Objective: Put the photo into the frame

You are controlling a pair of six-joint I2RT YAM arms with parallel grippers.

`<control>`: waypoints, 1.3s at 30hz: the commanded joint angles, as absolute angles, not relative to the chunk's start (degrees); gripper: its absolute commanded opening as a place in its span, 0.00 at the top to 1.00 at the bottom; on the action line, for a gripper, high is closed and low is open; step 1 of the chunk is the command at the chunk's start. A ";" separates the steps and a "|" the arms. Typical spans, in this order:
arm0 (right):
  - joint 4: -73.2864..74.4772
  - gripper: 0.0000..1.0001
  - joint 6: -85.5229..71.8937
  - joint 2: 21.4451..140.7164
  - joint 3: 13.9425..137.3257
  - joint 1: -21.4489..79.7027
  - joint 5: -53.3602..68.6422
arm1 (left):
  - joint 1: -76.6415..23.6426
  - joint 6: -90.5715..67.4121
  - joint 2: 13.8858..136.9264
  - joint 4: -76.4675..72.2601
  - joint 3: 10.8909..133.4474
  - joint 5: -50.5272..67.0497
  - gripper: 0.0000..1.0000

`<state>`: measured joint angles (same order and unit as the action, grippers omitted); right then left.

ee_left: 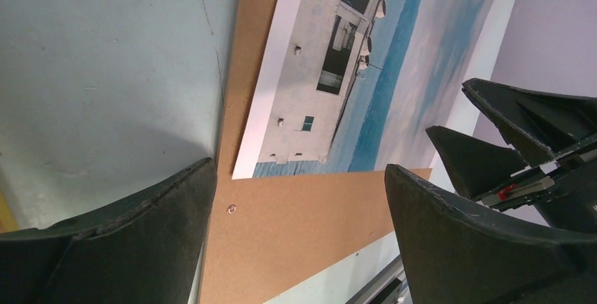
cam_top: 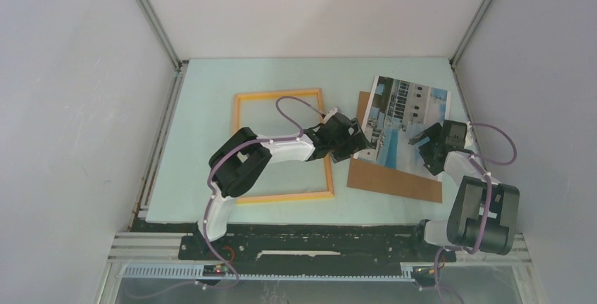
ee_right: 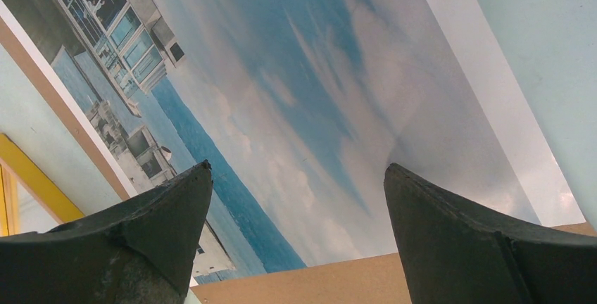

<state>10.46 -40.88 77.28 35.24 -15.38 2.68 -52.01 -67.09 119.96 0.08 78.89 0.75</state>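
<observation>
The photo (cam_top: 407,110), a print of a white building, blue sky and water, lies face up and skewed on a brown backing board (cam_top: 394,177) right of the frame (cam_top: 278,94). The frame, thin orange-yellow wood, lies flat under my left arm with nothing inside it. My left gripper (cam_top: 366,146) hangs open over the photo's left edge; in the left wrist view its jaws (ee_left: 299,165) straddle the board (ee_left: 296,226) just below the photo's corner (ee_left: 338,72). My right gripper (cam_top: 424,148) is open above the photo (ee_right: 303,86), holding nothing (ee_right: 297,167).
The pale green table ends at white walls left, right and behind. The black rail with the arm bases (cam_top: 317,237) runs along the near edge. In the left wrist view the right gripper's fingers (ee_left: 486,156) show close by. A yellow frame rail (ee_right: 35,184) shows in the right wrist view.
</observation>
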 commanded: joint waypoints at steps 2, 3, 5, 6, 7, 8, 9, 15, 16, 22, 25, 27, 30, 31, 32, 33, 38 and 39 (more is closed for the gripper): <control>12.13 0.00 -41.75 78.00 35.24 -15.40 2.42 | -52.37 -67.28 121.20 0.35 81.07 1.57 0.02; 12.13 0.00 -41.76 78.00 35.24 -15.38 2.39 | -52.35 -66.87 121.13 0.42 81.02 1.34 0.03; 12.04 0.00 -41.68 77.96 35.27 -15.31 2.41 | -52.88 -64.10 119.94 2.25 81.39 -2.29 0.03; 12.04 0.00 -41.74 77.92 35.26 -15.29 2.34 | -53.31 -61.96 119.02 4.71 82.21 -4.95 0.03; 12.04 0.00 -41.67 77.95 35.27 -15.26 2.29 | -53.72 -59.59 118.23 6.92 83.14 -7.63 0.03; 12.04 0.00 -41.67 77.93 35.29 -15.21 2.29 | -54.04 -57.37 117.49 8.42 84.03 -9.59 0.03; 12.00 0.00 -41.60 77.95 35.25 -15.13 2.29 | -54.21 -55.48 116.80 9.60 84.74 -10.79 0.03; 11.82 0.00 -41.57 77.57 35.32 -14.86 2.12 | -54.23 -57.10 115.41 7.50 83.54 -5.87 0.02; 11.86 0.00 -41.53 77.53 35.28 -14.85 2.11 | -54.23 -58.22 115.60 5.73 82.78 -4.24 0.02; 12.04 0.00 -41.42 77.60 35.24 -14.68 2.04 | -54.41 -59.38 116.39 1.78 81.71 -2.23 0.06; 12.04 0.00 -41.42 77.46 35.28 -14.68 2.02 | -54.32 -61.69 117.69 1.86 81.60 -0.75 0.06; 12.17 0.00 -41.44 77.35 35.31 -14.69 2.02 | -54.31 -63.56 118.46 1.92 81.41 -0.44 0.06; 12.13 0.00 -41.46 77.30 35.26 -14.68 2.10 | -54.32 -65.85 119.35 2.15 81.36 -0.44 0.05; 12.13 0.00 -41.48 77.26 35.27 -14.68 2.11 | -54.36 -66.26 119.65 2.56 81.63 -0.44 0.05; 12.13 0.00 -41.46 77.31 35.25 -14.68 2.18 | -54.38 -66.52 119.78 2.97 81.86 -0.44 0.05; 12.17 0.00 -41.44 77.34 35.24 -14.68 2.21 | -54.32 -66.67 119.83 3.22 81.86 -0.66 0.04; 12.04 0.00 -41.41 77.28 35.25 -14.68 2.38 | -54.35 -67.17 119.34 4.72 81.49 -2.89 0.04; 12.03 0.00 -41.43 77.26 35.24 -14.68 2.46 | -54.32 -67.45 119.36 5.00 81.66 -3.21 0.04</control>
